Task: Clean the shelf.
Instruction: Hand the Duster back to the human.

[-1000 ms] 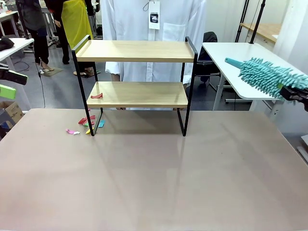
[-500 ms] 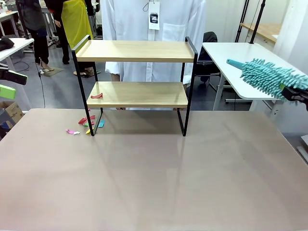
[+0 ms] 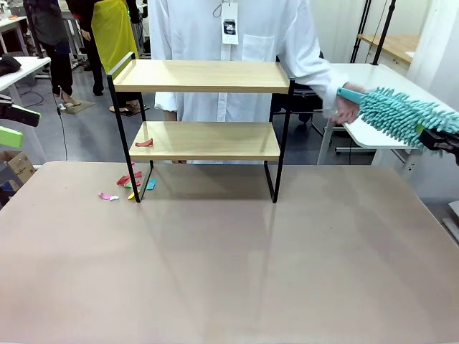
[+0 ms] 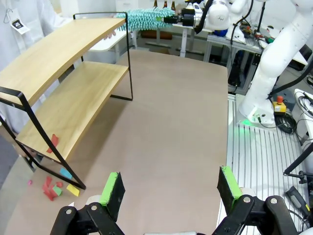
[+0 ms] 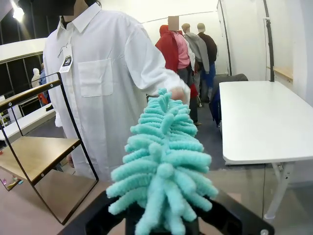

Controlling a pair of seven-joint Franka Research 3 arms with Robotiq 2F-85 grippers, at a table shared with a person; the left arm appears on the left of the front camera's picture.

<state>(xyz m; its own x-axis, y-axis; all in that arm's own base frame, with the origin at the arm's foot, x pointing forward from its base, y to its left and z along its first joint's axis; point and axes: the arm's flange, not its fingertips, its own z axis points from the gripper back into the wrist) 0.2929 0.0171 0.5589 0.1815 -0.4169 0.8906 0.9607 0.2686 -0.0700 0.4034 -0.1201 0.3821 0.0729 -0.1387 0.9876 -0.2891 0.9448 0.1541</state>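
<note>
While the right end effector (image 3: 439, 137) stays out at the table's right edge, pressed together on the fluffy head of a teal microfibre duster (image 3: 400, 115), the person's hand (image 3: 347, 109) takes hold of the duster's bare handle. The shelf (image 3: 204, 76) stands at the far side of the table (image 3: 229, 265), left of centre, well apart from the duster. A red scrap (image 3: 144, 142) lies on its lower board near the left end, and more coloured scraps (image 3: 129, 185) sit on the table around its left front leg. The left end effector (image 4: 170, 188) hangs spread wide and empty over the table's left side.

By my judgement the duster is light and soft, its fluffy strands bending easily, so only the rigid handle gives a firm grip. The shelf looks stiff but light on thin metal legs; a hard sweep could slide or tip it. Steadying it would be best done at a side rail or upright.
</note>
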